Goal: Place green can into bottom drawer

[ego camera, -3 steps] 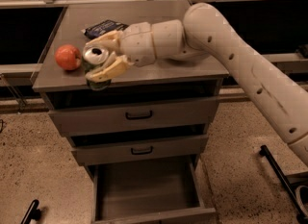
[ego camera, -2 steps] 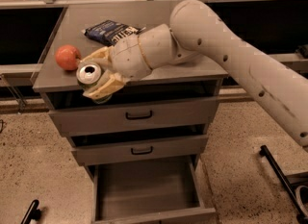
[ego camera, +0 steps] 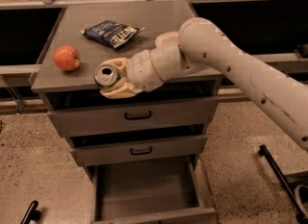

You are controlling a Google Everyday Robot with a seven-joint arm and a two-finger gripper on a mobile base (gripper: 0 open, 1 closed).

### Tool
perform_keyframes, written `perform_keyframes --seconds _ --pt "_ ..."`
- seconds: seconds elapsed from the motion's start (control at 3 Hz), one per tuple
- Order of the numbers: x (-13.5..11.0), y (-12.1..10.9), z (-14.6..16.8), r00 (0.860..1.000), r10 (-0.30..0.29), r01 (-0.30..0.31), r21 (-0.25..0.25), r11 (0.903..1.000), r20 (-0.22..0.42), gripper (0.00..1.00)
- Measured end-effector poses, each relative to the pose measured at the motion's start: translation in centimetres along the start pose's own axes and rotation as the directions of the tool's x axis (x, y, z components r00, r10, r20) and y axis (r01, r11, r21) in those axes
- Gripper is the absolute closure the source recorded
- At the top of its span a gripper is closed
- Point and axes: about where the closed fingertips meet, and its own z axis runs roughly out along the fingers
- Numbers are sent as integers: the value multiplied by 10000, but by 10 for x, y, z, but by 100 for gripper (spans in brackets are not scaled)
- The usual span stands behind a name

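My gripper (ego camera: pixel 111 79) is shut on the green can (ego camera: pixel 106 74), whose silver top with pull tab faces the camera. I hold it in the air at the front edge of the grey cabinet top (ego camera: pixel 144 21), above the drawer fronts. The can's green side is mostly hidden by the cream fingers (ego camera: pixel 118 91). The bottom drawer (ego camera: pixel 144 189) is pulled open below, a plain grey tray with nothing in it.
A red apple (ego camera: pixel 66 57) and a dark blue chip bag (ego camera: pixel 110 32) lie on the cabinet top. Two shallower drawers with black handles (ego camera: pixel 138 116) are shut above the open one. A black stand leg (ego camera: pixel 281 180) lies on the floor at right.
My gripper has lowered the can and moved it slightly to the right, away from the apple, and now holds it at the front edge of the cabinet top.
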Motion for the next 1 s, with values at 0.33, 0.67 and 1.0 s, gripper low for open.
perform_keyframes --seconds 0.33,0.67,1.0 --pt "0 0 0 10000 -1 1 -1 10000 0 100" --pt "-6 6 1 9994 -353 355 -667 9971 37 100" --pt "-6 46 -11 9995 55 -111 -1834 9830 -308 100"
